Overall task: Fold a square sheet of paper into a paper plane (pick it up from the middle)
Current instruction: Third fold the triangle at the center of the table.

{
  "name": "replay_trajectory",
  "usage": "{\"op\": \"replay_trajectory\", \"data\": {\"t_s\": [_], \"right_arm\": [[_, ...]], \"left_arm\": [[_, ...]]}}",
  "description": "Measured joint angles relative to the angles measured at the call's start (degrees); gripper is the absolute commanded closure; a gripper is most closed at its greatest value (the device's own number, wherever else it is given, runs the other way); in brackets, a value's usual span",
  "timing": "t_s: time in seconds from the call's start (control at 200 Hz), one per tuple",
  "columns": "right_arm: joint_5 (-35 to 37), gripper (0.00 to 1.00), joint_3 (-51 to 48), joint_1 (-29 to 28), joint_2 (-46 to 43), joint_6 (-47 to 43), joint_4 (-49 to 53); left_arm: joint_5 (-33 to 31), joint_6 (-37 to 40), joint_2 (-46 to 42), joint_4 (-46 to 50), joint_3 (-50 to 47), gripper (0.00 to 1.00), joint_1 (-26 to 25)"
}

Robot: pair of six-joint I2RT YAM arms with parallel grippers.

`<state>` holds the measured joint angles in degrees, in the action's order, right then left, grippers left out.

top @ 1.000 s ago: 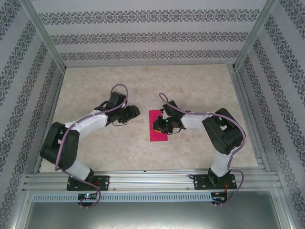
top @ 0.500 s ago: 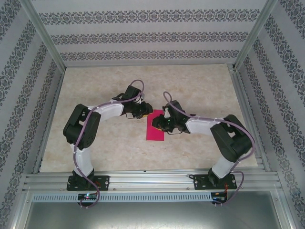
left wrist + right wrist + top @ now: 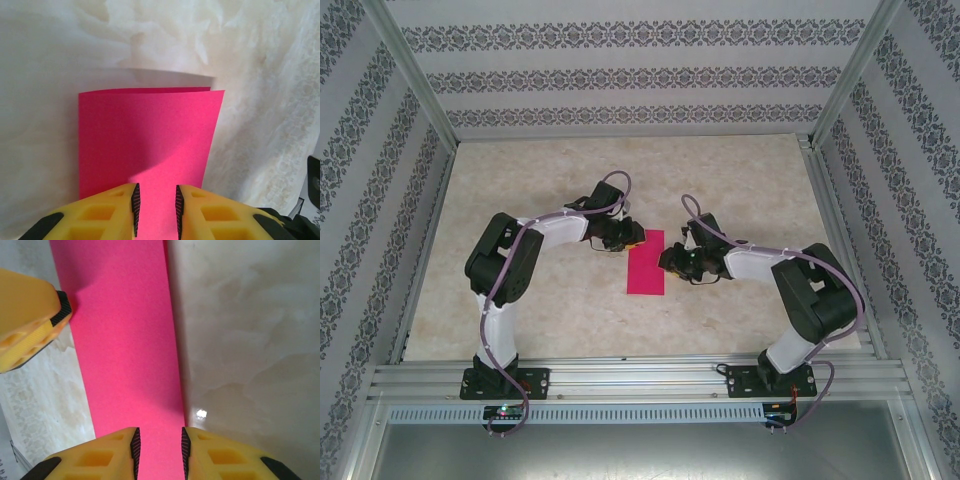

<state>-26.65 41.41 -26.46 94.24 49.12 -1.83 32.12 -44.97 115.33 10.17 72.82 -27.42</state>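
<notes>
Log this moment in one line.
paper: folded in half, flat on table | left pincer: slightly open, at its left edge | right pincer: slightly open, at its right edge

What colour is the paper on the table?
The paper is plain magenta pink, clearest in the left wrist view.

The sheet of paper [image 3: 646, 262] is lying flat on the surface [image 3: 570, 180]. It is reaching out ahead of the left fingers [image 3: 107, 210], its near edge under them. It is also running ahead of the right fingers [image 3: 220, 455], with the left fingers further ahead, off to their left.
</notes>
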Motion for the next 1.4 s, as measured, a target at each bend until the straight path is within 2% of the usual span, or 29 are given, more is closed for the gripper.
{"op": "replay_trajectory", "data": {"t_s": [0.415,0.709,1.219,1.354,1.404], "right_arm": [[-1.05,0.67,0.02,0.11,1.81,0.44,-1.11],[-3.48,0.69,-1.01,0.44,2.95,4.07,-6.78],[-8.37,0.65,0.15,2.84,5.99,5.62,-12.31],[-9.94,0.7,2.01,3.37,7.1,5.16,-12.33],[-10.16,0.77,2.47,3.48,7.21,4.5,-12.02]], "left_arm": [[-0.83,1.31,2.05,0.85,0.74,0.72,0.04],[-0.81,1.31,2.05,0.79,0.7,0.72,0.04],[-0.66,2.64,1.95,0.85,0.68,0.72,0.04],[-0.66,2.82,1.95,0.92,0.68,0.71,0.02],[-0.61,3.06,1.81,0.94,0.68,0.69,0.02]]}}
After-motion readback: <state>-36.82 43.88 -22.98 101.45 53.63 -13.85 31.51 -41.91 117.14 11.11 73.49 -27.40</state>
